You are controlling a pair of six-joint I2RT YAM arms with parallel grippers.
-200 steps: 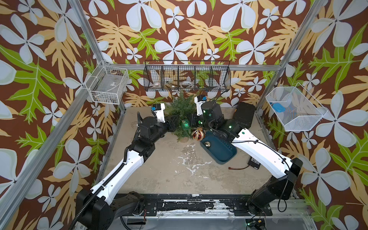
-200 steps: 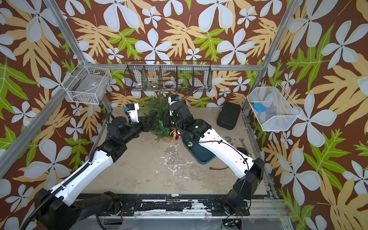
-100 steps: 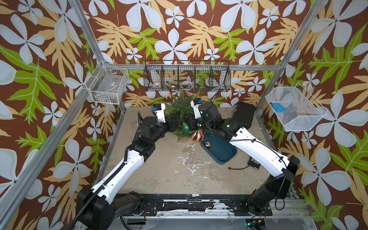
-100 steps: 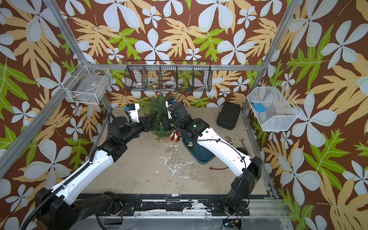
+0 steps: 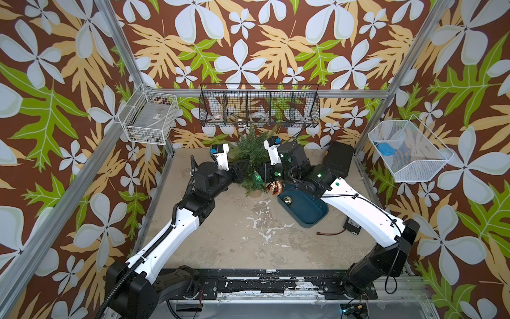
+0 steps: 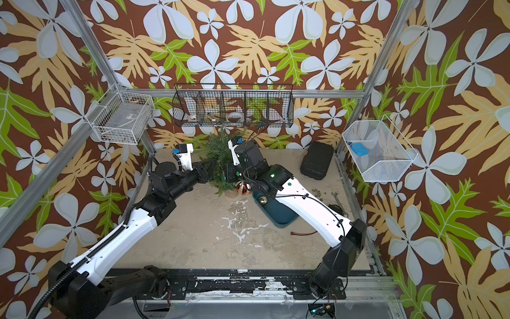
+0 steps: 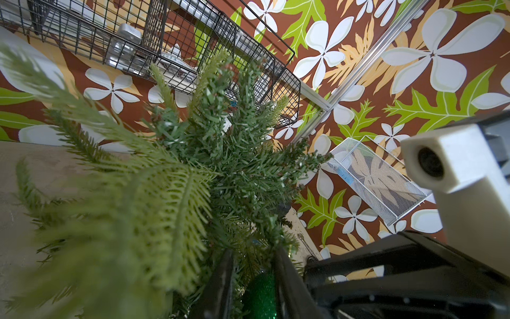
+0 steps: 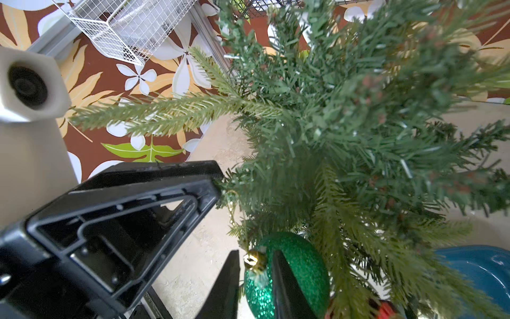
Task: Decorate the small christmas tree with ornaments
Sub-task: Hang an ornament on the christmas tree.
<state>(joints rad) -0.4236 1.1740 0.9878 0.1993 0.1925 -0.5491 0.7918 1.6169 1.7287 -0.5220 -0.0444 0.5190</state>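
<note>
The small christmas tree [image 5: 249, 154] stands at the back middle of the bench [image 5: 234, 240], under a black wire basket [image 5: 259, 84]. It is bushy, with dark flat needles and some paler feathery fronds. A glittery green ball [image 8: 306, 265] sits low among its branches, and the right end effector [image 8: 256, 255] is pressed onto the ball's gold cap. The left end effector [image 7: 252, 252] is buried in the foliage, fingers slightly apart; whether they pinch a branch I cannot tell. A red-and-gold striped ornament [image 5: 275, 187] lies at the tree's foot, beside a blue tray [image 5: 311, 216] holding a gold ball [image 5: 287, 200].
</note>
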